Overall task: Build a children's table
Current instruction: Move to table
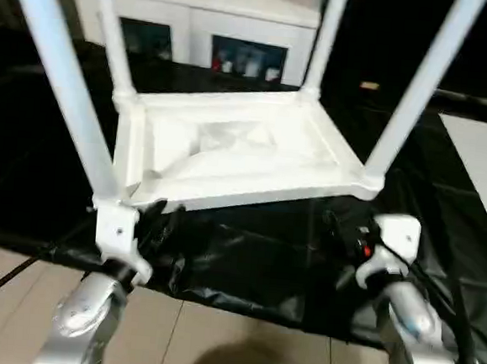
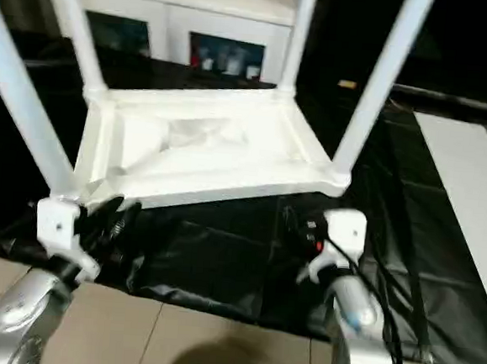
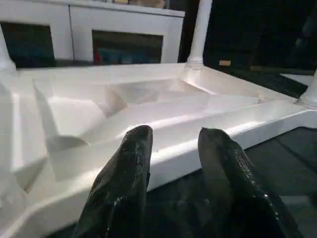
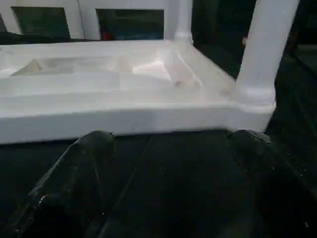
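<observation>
Both silver forearms reach forward toward the upturned children's table (image 1: 229, 151): left gripper (image 3: 173, 148) narrowly parted, right gripper (image 4: 168, 148) spread wide, both empty.

The table (image 1: 229, 151) is plain white all over, legs (image 1: 57, 83) too, no pattern. It sits on shiny black sheeting (image 1: 254, 263). Floor tiles (image 1: 214, 340) near the robot are beige. Far cabinet (image 1: 197, 18) is white with dark glass doors. Forearms (image 1: 85, 313) are silver, gripper fingers (image 3: 124, 188) glossy black.
</observation>
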You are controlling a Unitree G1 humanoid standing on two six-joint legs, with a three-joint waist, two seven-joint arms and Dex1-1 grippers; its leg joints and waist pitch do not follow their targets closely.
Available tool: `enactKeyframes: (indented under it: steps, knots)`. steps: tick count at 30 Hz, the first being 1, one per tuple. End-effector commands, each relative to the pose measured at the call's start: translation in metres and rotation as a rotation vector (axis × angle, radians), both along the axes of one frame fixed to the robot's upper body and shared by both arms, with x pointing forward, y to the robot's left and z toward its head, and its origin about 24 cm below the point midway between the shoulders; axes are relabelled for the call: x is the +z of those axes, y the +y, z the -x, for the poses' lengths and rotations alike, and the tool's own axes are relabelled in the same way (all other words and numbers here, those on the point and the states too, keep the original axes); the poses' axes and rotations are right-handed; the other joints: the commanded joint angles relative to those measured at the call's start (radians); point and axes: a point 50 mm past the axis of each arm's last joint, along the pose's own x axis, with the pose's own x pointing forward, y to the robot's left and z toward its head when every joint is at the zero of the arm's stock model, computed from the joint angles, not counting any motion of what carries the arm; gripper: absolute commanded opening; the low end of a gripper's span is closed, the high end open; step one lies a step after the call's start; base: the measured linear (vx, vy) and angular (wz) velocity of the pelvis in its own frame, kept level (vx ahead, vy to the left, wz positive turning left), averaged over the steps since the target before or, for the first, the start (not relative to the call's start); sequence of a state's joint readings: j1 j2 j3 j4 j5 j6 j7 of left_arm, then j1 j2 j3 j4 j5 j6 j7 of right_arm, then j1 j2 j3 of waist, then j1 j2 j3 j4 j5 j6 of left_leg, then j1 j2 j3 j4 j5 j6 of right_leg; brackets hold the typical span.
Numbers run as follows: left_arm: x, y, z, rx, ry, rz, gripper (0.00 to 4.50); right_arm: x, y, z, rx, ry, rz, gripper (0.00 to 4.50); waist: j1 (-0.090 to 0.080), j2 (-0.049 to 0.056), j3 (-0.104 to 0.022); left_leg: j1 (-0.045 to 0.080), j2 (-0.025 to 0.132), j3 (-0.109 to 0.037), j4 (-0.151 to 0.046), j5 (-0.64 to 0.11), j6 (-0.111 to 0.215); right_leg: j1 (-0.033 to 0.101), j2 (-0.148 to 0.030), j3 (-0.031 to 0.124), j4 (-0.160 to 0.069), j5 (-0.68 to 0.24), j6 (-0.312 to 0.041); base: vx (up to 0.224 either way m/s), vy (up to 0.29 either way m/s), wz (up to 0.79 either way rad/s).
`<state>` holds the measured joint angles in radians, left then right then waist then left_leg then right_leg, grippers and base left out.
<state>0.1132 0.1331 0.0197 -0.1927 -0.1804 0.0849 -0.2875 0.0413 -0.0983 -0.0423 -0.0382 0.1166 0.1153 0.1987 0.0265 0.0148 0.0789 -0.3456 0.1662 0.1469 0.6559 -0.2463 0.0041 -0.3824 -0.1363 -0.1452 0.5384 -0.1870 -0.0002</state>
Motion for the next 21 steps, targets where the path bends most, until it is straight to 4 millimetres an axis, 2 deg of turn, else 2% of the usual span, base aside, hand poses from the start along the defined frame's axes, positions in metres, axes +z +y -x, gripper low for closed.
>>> enactKeyframes:
  steps: [1,2,3,4,5,6,7,8,9,10,11,12,13,14,15,16,17,18,19,20,21]
  knots:
    - [0.001,0.005,0.001,0.023,-0.012,-0.042,1.80,0.003,0.005,0.001,0.001,0.008,-0.023,4.16,-0.009,-0.007,-0.024,0.015,0.048,-0.038,-0.024,-0.319,0.039,0.047,-0.192,0.036,-0.199,-1.009,0.056,-0.026,0.197,-0.31]
    - [-0.001,0.008,0.002,0.028,-0.008,-0.047,1.80,0.002,0.007,0.000,0.007,0.015,-0.020,4.16,-0.006,0.059,-0.008,-0.155,0.040,0.025,-0.255,-0.816,-0.026,0.192,0.028,-0.079,0.239,-0.424,-0.019,-0.049,0.223,0.02]
    - [-0.001,0.009,0.003,0.032,-0.009,-0.050,1.80,0.002,0.008,0.000,0.011,0.016,-0.020,4.16,0.028,0.054,-0.001,-0.106,0.000,0.115,-0.265,-0.900,-0.071,0.110,0.099,-0.090,0.247,-0.233,-0.053,-0.049,0.223,0.02]
    - [-0.001,0.009,0.003,0.034,-0.010,-0.051,1.80,0.003,0.008,0.000,0.014,0.016,-0.019,4.16,0.002,0.042,-0.019,-0.081,0.024,0.085,-0.251,-0.872,-0.043,0.122,0.076,-0.047,0.249,-0.274,-0.036,-0.034,0.108,0.12]
    - [-0.001,0.010,0.004,0.041,-0.008,-0.048,1.80,0.003,0.009,0.000,0.021,0.016,-0.018,4.16,0.017,-0.012,-0.074,-0.025,0.050,0.062,-0.141,-0.544,-0.116,0.086,-0.061,0.085,0.134,-0.711,0.068,0.000,0.000,0.00]
    - [-0.002,0.011,0.005,0.047,-0.009,-0.049,1.80,0.003,0.010,-0.001,0.032,0.018,-0.014,4.16,0.049,-0.030,-0.080,-0.065,0.009,-0.083,0.144,-0.145,-0.043,0.046,-0.294,0.248,-0.085,-0.862,0.037,0.000,0.000,0.00]
    - [-0.002,0.011,0.006,0.054,-0.006,-0.048,1.80,0.003,0.012,-0.001,0.041,0.017,-0.010,4.16,0.054,-0.040,-0.085,-0.150,-0.017,-0.121,0.173,-0.101,-0.017,0.126,-0.283,0.275,-0.062,-0.687,0.015,0.087,0.089,-0.09]
    - [-0.002,0.011,0.006,0.059,-0.004,-0.046,1.80,0.004,0.012,-0.002,0.048,0.018,-0.007,4.16,0.085,-0.030,-0.066,-0.183,-0.008,-0.124,0.146,-0.077,0.002,0.138,-0.234,0.230,-0.041,-0.291,-0.071,0.034,0.226,-0.07]
    - [-0.002,0.011,0.006,0.063,-0.003,-0.046,1.80,0.004,0.013,-0.002,0.056,0.019,-0.003,4.16,0.092,-0.024,-0.064,-0.162,0.010,-0.125,0.126,-0.086,0.006,0.120,-0.224,0.226,-0.035,-0.163,-0.148,0.034,0.226,-0.07]
    - [-0.002,0.011,0.007,0.068,-0.006,-0.048,1.80,0.003,0.014,-0.004,0.066,0.022,0.002,4.16,0.099,0.003,-0.085,-0.112,0.023,-0.119,0.018,-0.019,0.074,0.117,-0.131,0.165,-0.002,-0.027,-0.273,-0.015,0.270,0.14]
    - [-0.002,0.011,0.007,0.072,-0.010,-0.048,1.80,0.004,0.015,-0.006,0.072,0.024,0.007,4.16,0.073,0.045,-0.112,0.000,0.007,-0.120,-0.082,0.215,0.350,0.068,0.055,0.080,0.106,-0.015,-0.229,0.017,0.291,0.27]
    - [-0.002,0.011,0.007,0.074,-0.012,-0.048,1.80,0.004,0.016,-0.007,0.075,0.025,0.010,4.16,0.044,0.062,-0.113,0.106,0.038,-0.140,-0.056,0.298,0.512,-0.052,0.104,0.055,0.197,-0.122,-0.167,0.017,0.291,0.27]
    - [-0.002,0.011,0.007,0.080,-0.014,-0.051,1.80,0.004,0.016,-0.009,0.074,0.023,0.013,4.16,0.041,0.050,-0.115,0.065,0.050,-0.175,-0.068,0.621,0.672,-0.072,0.094,0.051,0.274,-0.226,0.002,-0.001,0.285,0.03]
    - [-0.002,0.011,0.007,0.084,-0.015,-0.053,1.80,0.004,0.016,-0.010,0.073,0.022,0.015,4.16,0.053,0.058,-0.096,0.017,0.053,-0.152,-0.090,0.697,0.674,-0.075,0.093,0.046,0.291,-0.234,0.060,-0.050,0.231,-0.21]
    - [-0.002,0.012,0.007,0.086,-0.017,-0.056,1.80,0.004,0.016,-0.011,0.071,0.020,0.016,4.16,0.066,0.037,-0.090,-0.011,0.074,-0.118,-0.112,0.615,0.653,-0.074,0.074,0.050,0.288,-0.198,0.119,-0.050,0.231,-0.21]
    - [-0.002,0.012,0.007,0.088,-0.018,-0.060,1.80,0.004,0.016,-0.012,0.069,0.019,0.016,4.16,0.073,0.010,-0.087,-0.022,0.084,-0.081,-0.129,0.333,0.559,-0.061,0.053,0.073,0.251,-0.134,0.107,-0.069,0.195,-0.07]
    - [-0.002,0.012,0.007,0.091,-0.021,-0.065,1.80,0.005,0.015,-0.013,0.066,0.018,0.016,4.16,0.069,-0.017,-0.081,-0.033,0.082,-0.076,-0.135,0.166,0.479,-0.040,0.026,0.110,0.201,-0.105,0.083,-0.080,0.156,0.16]
    - [-0.001,0.013,0.006,0.094,-0.027,-0.065,1.80,0.005,0.015,-0.015,0.061,0.013,0.019,4.16,0.110,-0.071,-0.066,-0.034,0.004,-0.014,-0.019,-0.221,0.182,-0.062,-0.129,0.243,-0.010,-0.398,0.119,-0.080,0.156,0.16]
    - [0.001,0.015,0.004,0.098,-0.033,-0.067,1.80,0.006,0.015,-0.015,0.059,0.011,0.021,4.16,0.100,-0.061,-0.081,-0.082,-0.053,-0.107,0.151,-0.160,0.025,0.005,-0.214,0.338,-0.053,-0.654,0.045,-0.047,0.181,0.00]
    - [0.001,0.015,0.002,0.093,-0.029,-0.068,1.80,0.006,0.015,-0.016,0.056,0.007,0.031,4.16,0.092,-0.051,-0.070,-0.111,-0.042,-0.138,0.134,-0.089,-0.059,0.046,-0.174,0.279,-0.039,-0.696,-0.042,-0.037,0.244,-0.22]
    - [0.003,0.015,-0.001,0.087,-0.034,-0.085,1.80,0.006,0.015,-0.016,0.053,0.005,0.041,4.16,0.089,-0.055,-0.053,-0.099,-0.027,-0.135,0.104,-0.114,-0.062,0.040,-0.148,0.263,-0.047,-0.665,-0.105,-0.037,0.244,-0.22]
